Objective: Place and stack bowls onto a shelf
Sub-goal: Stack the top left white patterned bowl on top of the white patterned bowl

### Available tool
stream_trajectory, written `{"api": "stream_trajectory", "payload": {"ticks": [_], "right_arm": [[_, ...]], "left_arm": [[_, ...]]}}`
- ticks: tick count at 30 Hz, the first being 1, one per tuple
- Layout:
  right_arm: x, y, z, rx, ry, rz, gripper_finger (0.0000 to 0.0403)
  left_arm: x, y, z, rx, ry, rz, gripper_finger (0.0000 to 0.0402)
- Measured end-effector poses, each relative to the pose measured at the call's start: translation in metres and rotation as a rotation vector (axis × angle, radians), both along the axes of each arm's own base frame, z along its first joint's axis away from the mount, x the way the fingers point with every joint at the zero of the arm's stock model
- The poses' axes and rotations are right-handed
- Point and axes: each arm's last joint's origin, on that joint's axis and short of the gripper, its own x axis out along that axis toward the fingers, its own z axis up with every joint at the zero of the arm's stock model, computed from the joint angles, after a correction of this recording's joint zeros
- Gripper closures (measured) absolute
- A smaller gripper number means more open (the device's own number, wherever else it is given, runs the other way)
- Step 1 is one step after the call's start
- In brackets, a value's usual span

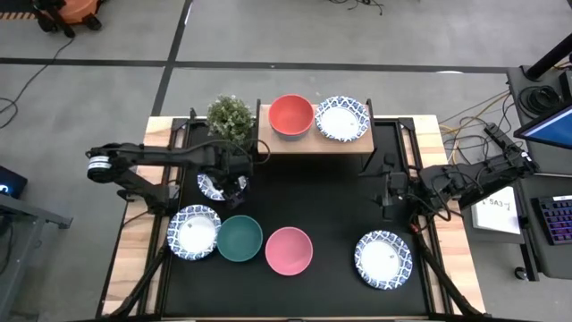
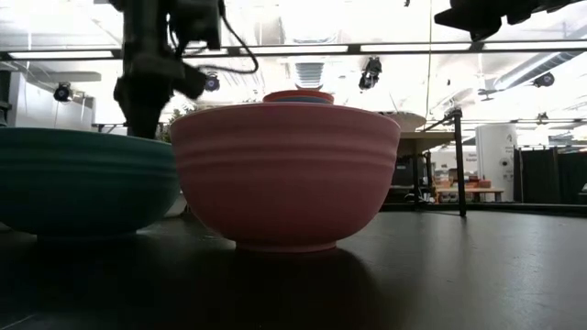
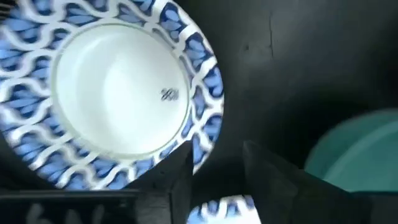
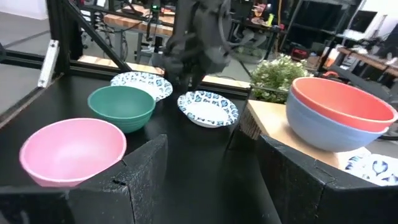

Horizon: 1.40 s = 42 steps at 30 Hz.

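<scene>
From above, the left claw (image 1: 230,183) hangs over a blue-patterned bowl (image 1: 211,187) on the tabletop (image 1: 331,206) just in front of the shelf (image 1: 313,141); its finger spread cannot be told. The right claw (image 1: 386,201) waits well right, fingers wide. The right wrist view shows the left arm reaching steeply down at that patterned bowl (image 4: 208,107), beside a red bowl (image 4: 345,101) nested in a blue bowl (image 4: 329,129) on the shelf.

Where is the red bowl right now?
In the high view, the red bowl sits on the wooden shelf at the table's far edge, nested in a blue bowl, between the potted plant and a blue-patterned white bowl.
</scene>
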Motion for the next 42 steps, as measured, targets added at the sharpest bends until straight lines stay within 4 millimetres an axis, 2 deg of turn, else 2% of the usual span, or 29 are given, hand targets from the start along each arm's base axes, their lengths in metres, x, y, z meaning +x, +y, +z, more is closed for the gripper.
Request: {"api": "stream_trajectory", "payload": {"ticks": [4,14,22,26,35,42], "right_arm": [[0.000,-0.001,0.001,-0.013,-0.007,-0.019,0.0168],[0.000,-0.001,0.002,-0.019,-0.015,-0.027,0.0168],[0.000,-0.001,0.002,-0.019,-0.015,-0.027,0.0168],[0.000,-0.001,0.002,-0.020,-0.015,-0.027,0.0168],[0.000,-0.001,0.002,-0.023,-0.016,-0.042,0.0168],[0.000,-0.001,0.002,-0.024,-0.016,-0.042,0.0168]], "left_arm": [[0.001,0.000,-0.020,0.005,-0.043,0.007,0.0261],[0.003,0.002,-0.039,0.065,-0.115,0.034,0.0261],[-0.004,0.001,-0.066,0.062,-0.145,0.081,0.0284],[-0.008,0.000,-0.073,0.061,-0.141,0.086,0.0301],[-0.009,0.000,-0.069,0.069,-0.114,0.070,0.0388],[-0.006,-0.002,-0.042,0.055,-0.021,-0.001,0.0399]]}}
